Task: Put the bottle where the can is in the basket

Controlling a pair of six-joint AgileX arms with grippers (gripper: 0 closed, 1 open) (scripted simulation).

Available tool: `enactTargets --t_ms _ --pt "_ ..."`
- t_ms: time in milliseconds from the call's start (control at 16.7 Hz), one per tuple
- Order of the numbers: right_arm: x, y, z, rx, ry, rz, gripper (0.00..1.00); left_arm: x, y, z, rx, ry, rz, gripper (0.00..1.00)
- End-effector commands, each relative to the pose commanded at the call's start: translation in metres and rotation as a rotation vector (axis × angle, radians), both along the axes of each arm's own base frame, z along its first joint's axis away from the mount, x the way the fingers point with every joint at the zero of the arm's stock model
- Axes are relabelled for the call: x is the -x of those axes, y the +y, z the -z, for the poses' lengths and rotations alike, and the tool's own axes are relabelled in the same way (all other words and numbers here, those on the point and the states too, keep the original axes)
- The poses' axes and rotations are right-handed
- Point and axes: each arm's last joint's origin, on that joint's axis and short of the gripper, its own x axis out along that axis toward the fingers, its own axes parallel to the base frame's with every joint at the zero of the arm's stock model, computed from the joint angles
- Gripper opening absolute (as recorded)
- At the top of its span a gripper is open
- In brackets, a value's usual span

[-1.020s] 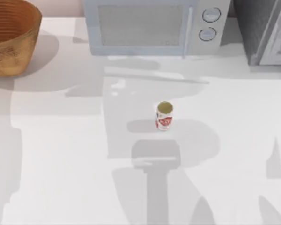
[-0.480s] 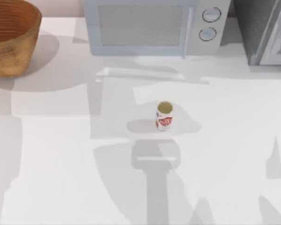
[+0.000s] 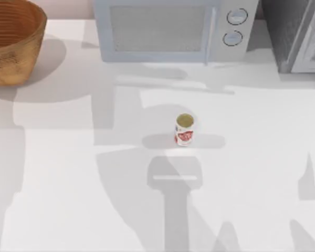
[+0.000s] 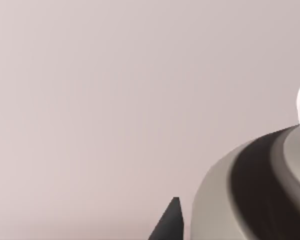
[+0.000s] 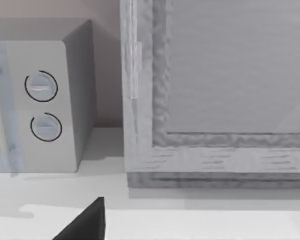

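The can (image 3: 184, 129), white with red label and dull gold top, stands upright on the white table (image 3: 262, 157) near its middle, outside the basket. The orange-brown wicker basket (image 3: 10, 47) sits at the far left corner, and what shows of its ribbed inside holds nothing. The bottle is out of view. A dark part of my left gripper (image 4: 169, 225) pokes up before a plain pinkish wall. A dark part of my right gripper (image 5: 85, 222) hangs above the table, facing the back right corner.
A grey-white microwave (image 3: 168, 31) with two dials stands at the back centre, also seen as the microwave (image 5: 40, 105) from the right wrist. A larger grey appliance (image 3: 299, 34) fills the back right corner. Arm shadows lie across the table. A rounded grey body (image 4: 255, 190) sits close to the left wrist camera.
The broad arm shadows on the table have drifted to the left. The can and the basket have not moved.
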Motion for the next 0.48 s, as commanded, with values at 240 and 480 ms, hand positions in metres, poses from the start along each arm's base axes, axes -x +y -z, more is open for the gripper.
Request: enactTargets --t_ms 240,480 --pt "0.0 0.0 0.0 0.0 0.0 0.0 1.0 0.0 0.0 0.0 0.0 0.0 0.0 0.38" --pt "0.0 0.0 0.0 0.0 0.0 0.0 1.0 0.0 0.0 0.0 0.0 0.0 0.0 0.68"
